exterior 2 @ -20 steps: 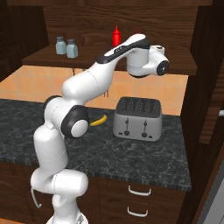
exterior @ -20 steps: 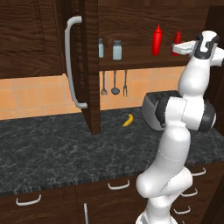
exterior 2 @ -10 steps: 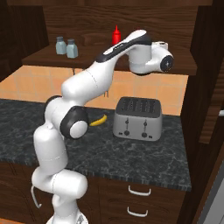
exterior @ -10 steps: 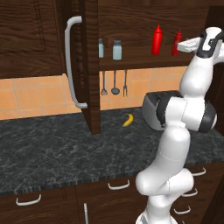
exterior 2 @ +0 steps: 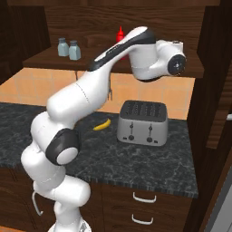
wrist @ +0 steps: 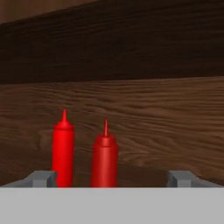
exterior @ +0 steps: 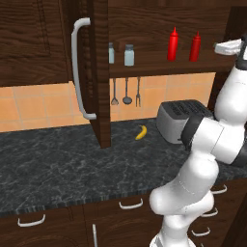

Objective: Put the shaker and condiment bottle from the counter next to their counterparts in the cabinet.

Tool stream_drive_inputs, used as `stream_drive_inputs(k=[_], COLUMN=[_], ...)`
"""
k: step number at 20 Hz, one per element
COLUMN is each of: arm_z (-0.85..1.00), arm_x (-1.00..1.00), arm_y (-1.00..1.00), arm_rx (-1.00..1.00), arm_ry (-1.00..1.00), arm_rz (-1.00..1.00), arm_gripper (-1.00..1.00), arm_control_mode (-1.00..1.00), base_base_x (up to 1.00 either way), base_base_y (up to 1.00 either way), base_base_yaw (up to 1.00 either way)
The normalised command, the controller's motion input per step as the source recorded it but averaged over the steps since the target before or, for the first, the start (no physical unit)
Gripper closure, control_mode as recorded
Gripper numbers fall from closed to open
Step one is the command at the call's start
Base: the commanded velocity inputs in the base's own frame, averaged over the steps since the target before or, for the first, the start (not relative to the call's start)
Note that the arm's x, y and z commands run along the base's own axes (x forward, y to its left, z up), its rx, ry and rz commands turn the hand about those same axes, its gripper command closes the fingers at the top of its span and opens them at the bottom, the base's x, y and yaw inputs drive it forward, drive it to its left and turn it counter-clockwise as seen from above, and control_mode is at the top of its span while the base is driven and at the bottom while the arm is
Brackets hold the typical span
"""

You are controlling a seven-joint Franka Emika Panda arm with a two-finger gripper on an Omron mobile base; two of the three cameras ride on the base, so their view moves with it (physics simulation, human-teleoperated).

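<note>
My gripper (wrist: 112, 177), jaws spread and empty, faces the upright deep-red squeeze bottle (wrist: 104, 158) just right of the taller bright red bottle (wrist: 63, 148).

Toaster (exterior 2: 142, 123) beside a banana (exterior: 141, 132) (utensils (exterior: 126, 91) hang behind).

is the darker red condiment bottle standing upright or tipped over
Upright: the condiment bottle stands on the cabinet shelf, nozzle up, beside the taller bottle.
</note>
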Motion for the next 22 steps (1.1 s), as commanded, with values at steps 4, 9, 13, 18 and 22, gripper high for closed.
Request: stream_drive_inputs(k=[4,9,13,18,22], arm_z=[0.16,0.16,0.09,0.05,0.06], arm_x=[-1.0,-1.0,-1.0,-1.0,-1.0], arm_y=[0.0,0.0,0.0,-0.01,-0.01], arm_rx=[0.0,0.0,0.0,0.0,0.0], arm_ry=[0.02,0.05,0.04,0.0,0.01], arm_rz=[-0.33,-0.41,-0.44,-0.37,-0.25], arm_gripper=[-1.0,-1.0,-1.0,-1.0,-1.0], arm_control_mode=[-1.0,-1.0,-1.0,-1.0,-1.0], base_base_x=[0.0,0.0,0.0,0.0,0.0], base_base_y=[0.0,0.0,0.0,0.0,0.0], base_base_yaw=[0.0,0.0,0.0,0.0,0.0])
